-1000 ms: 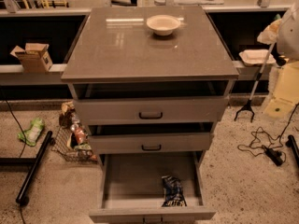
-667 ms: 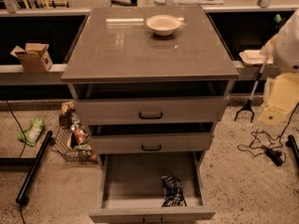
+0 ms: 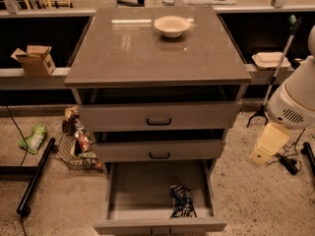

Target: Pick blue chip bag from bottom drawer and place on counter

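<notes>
**A:** What's around the cabinet, left to right?

**B:** An open cardboard box sits on the left ledge. On the floor below are a green bag and a black pole. A wire basket of snacks sits just beside the cabinet's left side.

**A:** Task items?

**B:** The counter carries a white bowl near its back edge. The bottom drawer is pulled out. The blue chip bag lies in it, right of centre, near the front wall. The black-handled drawers above stick out a little.

**A:** Gripper?

**B:** The gripper is right of the cabinet, over the floor and well apart from the bag. The white arm housing is above it. I can't tell whether the gripper is open or closed. Behind it, a pale tray sits on the right ledge.
</notes>
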